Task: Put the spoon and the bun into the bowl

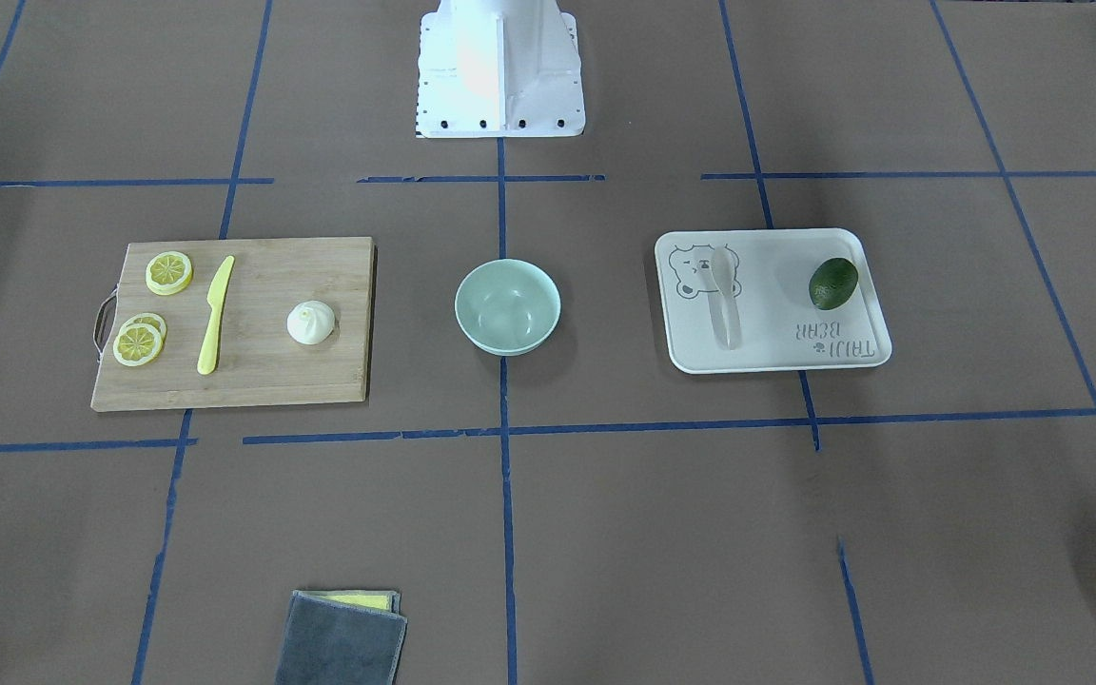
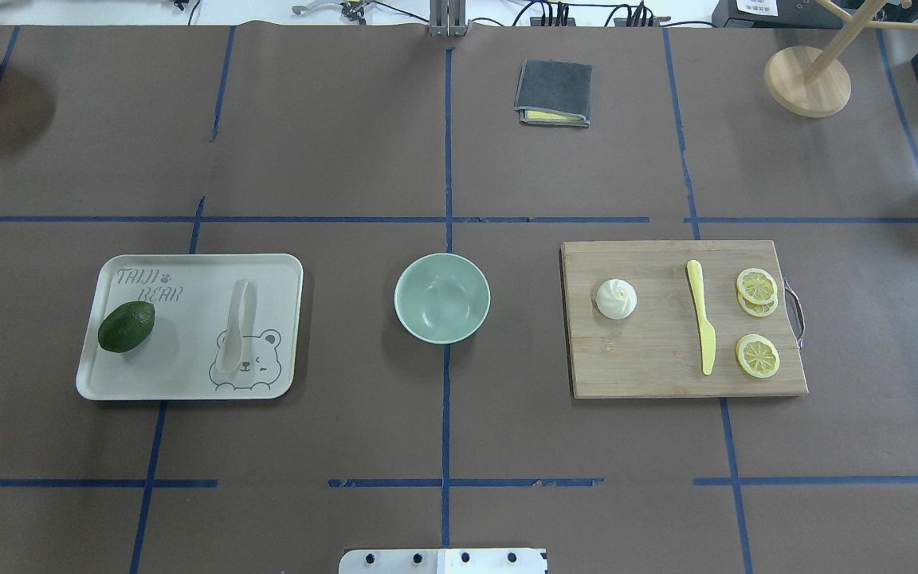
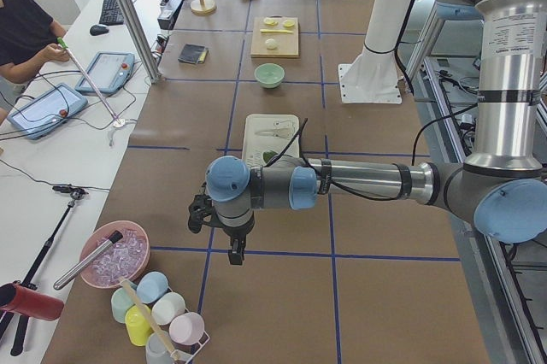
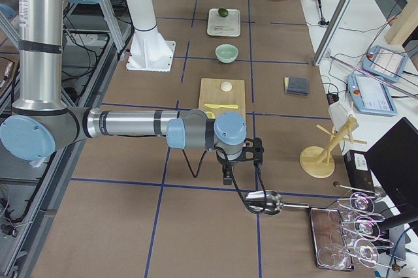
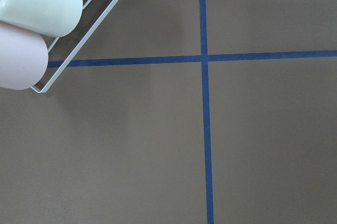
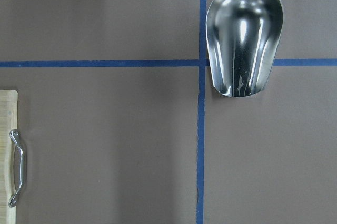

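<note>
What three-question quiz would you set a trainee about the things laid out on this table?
1. True or false: the bun sits on the cutting board.
2. What shares the tray with the spoon? A) lemon slice B) avocado C) knife
3. What does the bowl hold right now?

Key: 1 true; 2 B; 3 nothing, it is empty.
</note>
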Robot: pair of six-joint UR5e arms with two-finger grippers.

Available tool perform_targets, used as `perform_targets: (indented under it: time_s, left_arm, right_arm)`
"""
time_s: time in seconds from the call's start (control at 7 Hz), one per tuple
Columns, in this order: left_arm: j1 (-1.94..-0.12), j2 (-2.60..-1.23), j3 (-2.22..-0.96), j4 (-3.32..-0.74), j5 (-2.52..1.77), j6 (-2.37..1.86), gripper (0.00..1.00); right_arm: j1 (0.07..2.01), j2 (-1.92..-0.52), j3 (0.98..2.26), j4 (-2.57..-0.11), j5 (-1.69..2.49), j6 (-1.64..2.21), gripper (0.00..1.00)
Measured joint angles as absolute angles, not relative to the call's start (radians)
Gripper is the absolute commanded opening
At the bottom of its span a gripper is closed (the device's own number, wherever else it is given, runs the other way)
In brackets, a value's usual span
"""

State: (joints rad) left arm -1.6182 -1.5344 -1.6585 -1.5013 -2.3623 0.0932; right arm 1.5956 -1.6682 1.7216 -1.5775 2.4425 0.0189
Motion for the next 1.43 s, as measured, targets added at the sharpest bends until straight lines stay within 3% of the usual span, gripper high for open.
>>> perform_targets:
  time_s: [0.43, 0.86, 1.43]
  left_arm:
    - [-1.618, -1.538, -1.677, -1.508, -2.362, 0.095, 1.0]
    - [-1.574, -1.566, -1.785, -1.611, -2.361, 0.048, 1.0]
    - [-1.278, -1.571, -1.922, -1.871, -2.345, -0.487, 1.0]
  right_arm:
    - [1.597, -1.668, 1.723, -1.571, 2.441, 0.032, 1.0]
    - [1.593, -1.633, 1.749, -1.563, 2.45, 0.036, 1.0]
    - [1.522, -1.549, 1.8, -1.559, 2.471, 0.141, 1.0]
